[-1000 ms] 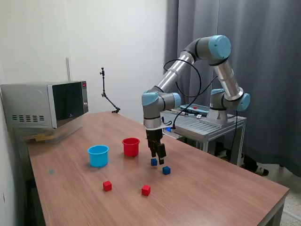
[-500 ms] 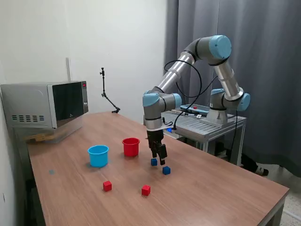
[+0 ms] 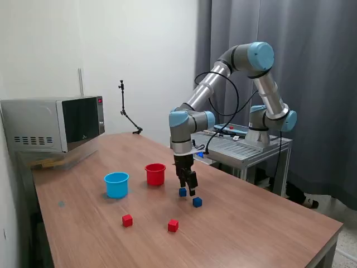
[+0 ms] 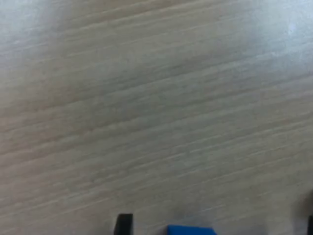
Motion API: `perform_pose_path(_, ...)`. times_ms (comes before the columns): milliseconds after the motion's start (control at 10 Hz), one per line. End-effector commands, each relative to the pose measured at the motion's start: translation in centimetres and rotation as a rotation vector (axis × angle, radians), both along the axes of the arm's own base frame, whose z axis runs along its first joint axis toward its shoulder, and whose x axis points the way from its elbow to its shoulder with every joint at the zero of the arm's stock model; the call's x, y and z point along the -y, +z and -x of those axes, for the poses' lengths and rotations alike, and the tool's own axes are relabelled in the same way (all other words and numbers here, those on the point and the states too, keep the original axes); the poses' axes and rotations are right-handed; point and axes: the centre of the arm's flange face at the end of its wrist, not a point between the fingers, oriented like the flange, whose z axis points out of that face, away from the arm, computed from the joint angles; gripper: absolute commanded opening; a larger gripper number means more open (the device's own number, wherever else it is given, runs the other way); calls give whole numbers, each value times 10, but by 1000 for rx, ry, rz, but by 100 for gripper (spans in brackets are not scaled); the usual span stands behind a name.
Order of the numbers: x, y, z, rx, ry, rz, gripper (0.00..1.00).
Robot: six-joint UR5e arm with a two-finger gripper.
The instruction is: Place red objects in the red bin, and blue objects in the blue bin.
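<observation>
Wood grain filled almost all of the wrist view, blurred, with only the top edge of a small dark blue cube (image 4: 191, 229) at the frame's border and one dark fingertip (image 4: 123, 223) just beside it, a strip of bare table between the two. The exterior view gave the whole scene instead: the long wooden table (image 3: 262, 229), the two-finger gripper (image 3: 188, 186) pointing straight down, hanging low over that same blue cube (image 3: 182, 192). Its fingers stood fully open and clamped on nothing. A second dark blue cube (image 3: 197, 202) sat near the first, toward the exterior view's right. Two small red cubes lay nearer the camera, one (image 3: 173, 225) below the gripper and one (image 3: 127, 220) further to the exterior view's left. The small round red plastic cup (image 3: 155, 173) stood just to the exterior view's left of the gripper, the light blue plastic cup (image 3: 116, 184) further left.
</observation>
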Motion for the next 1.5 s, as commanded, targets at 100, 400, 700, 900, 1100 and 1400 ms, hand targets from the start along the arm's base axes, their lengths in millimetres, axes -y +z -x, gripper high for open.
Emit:
perform_pose_path(100, -2, -6, 2, -5, -1, -6, 100)
perform_pose_path(400, -2, -11, 4, -13, 1, -7, 100)
perform_pose_path(700, -7, -10, 5, -15, 2, -42, 100)
perform_pose_path(900, -8, -8, 7, -21, 0, -44, 100)
perform_pose_path(1100, -9, -6, 9, -25, 1, -50, 100)
perform_pose_path(1400, -9, -6, 9, -25, 1, -51, 100)
